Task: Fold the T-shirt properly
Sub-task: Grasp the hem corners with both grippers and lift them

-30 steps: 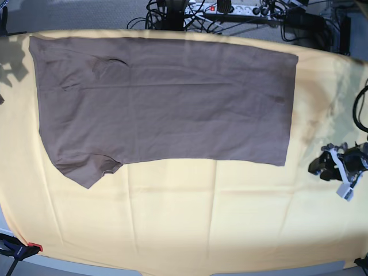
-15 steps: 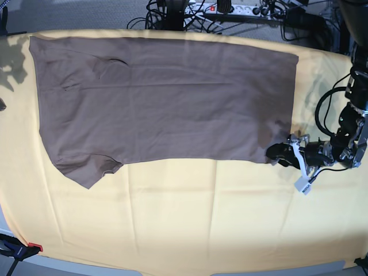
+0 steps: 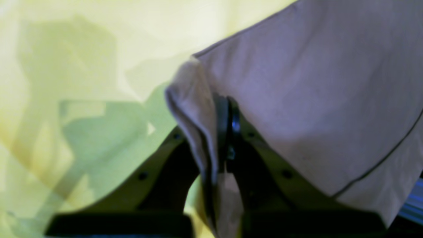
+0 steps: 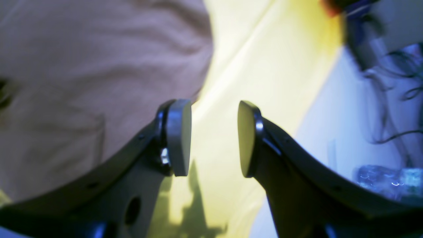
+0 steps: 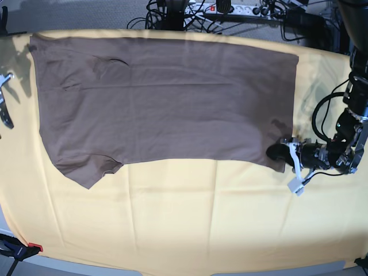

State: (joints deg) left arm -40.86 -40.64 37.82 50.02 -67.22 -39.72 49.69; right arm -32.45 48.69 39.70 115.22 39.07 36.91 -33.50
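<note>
Nearest the base camera lies a wide bare stretch of the pale-yellow cloth that covers the counter. Beyond it, at the right of that view, the left gripper reaches in low over the cloth, and its fingers are pressed together on the near hem corner of the T-shirt; the left wrist view shows a bunched pleat of taupe fabric pinched between them. The T-shirt lies spread flat across the far half of the cloth, one sleeve pointing toward the camera at the left and the hem at the right. At the far left edge the right gripper hangs near the shoulder end, its fingers spread apart with nothing between them, just beside the fabric edge in its wrist view. The fabric looks thin, soft and light, so it will likely drape and crease rather than hold shape. Corners and hem edges seem the best holds, and lifting two at once should keep a fold straight.
</note>
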